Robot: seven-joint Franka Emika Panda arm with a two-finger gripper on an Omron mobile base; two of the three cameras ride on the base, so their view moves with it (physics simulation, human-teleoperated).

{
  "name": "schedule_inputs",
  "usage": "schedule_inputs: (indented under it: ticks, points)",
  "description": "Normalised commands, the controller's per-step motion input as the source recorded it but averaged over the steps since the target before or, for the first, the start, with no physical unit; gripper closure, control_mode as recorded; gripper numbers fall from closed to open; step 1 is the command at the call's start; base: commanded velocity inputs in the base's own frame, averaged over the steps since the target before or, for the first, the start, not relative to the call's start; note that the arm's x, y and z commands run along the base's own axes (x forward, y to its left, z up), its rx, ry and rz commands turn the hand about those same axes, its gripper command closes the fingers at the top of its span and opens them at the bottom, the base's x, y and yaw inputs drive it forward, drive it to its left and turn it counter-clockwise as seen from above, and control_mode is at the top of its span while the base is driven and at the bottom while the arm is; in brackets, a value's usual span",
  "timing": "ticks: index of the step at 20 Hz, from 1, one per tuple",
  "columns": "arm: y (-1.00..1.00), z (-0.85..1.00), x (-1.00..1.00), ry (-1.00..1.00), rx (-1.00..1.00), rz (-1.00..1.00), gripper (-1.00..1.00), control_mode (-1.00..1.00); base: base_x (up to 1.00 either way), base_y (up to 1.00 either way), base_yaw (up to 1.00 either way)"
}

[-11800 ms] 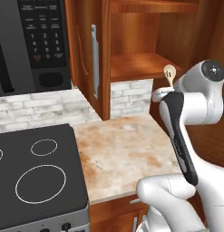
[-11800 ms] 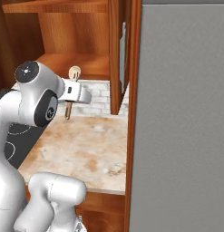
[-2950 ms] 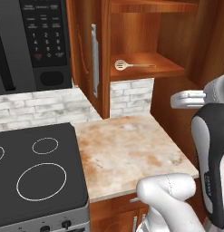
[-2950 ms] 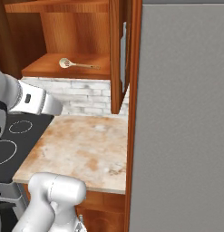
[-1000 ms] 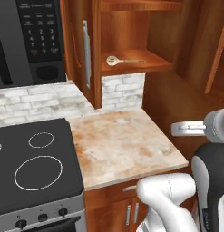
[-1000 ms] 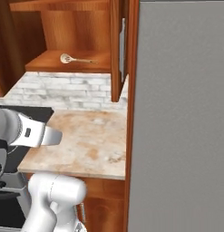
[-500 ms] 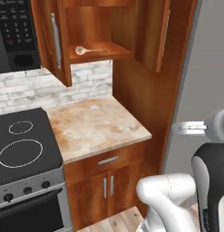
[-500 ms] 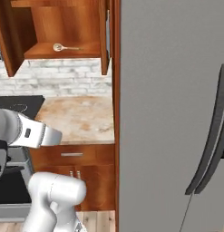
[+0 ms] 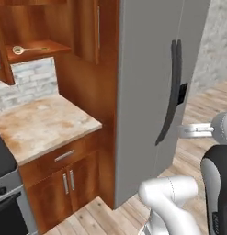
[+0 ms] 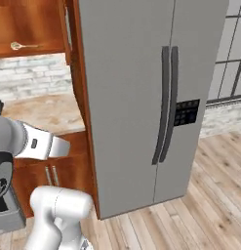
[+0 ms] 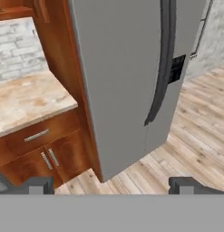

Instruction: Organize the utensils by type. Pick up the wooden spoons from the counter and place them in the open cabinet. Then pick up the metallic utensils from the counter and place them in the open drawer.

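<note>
Jaws (image 11: 111,183) spread empty, wooden spoon (image 9: 29,49) well apart.

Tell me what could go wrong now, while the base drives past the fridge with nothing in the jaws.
1. The arm's forearm sticks out, still clear of the wooden side panel and the grey fridge; a turn might knock it against them.
2. The wooden spoon lies near the front of the cabinet shelf, so a later reach could push it off.
3. No metal utensils show on the counter here, so they may be missed.
</note>
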Motion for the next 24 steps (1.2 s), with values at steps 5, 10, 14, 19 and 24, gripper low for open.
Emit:
schedule_inputs:
  ticks: [5,10,14,19,24]
  points:
    - [0.0,0.0,0.0,0.0,0.0,0.0,-1.0,1.0,0.0,-0.04,-0.94]
    - [0.0,0.0,0.0,0.0,0.0,0.0,-1.0,1.0,0.0,-0.01,-0.84]
    - [0.0,0.0,0.0,0.0,0.0,0.0,-1.0,1.0,0.02,0.0,-0.77]
    - [0.0,0.0,0.0,0.0,0.0,0.0,-1.0,1.0,0.0,0.0,-0.73]
    - [0.0,0.0,0.0,0.0,0.0,0.0,-1.0,1.0,0.01,0.0,-0.66]
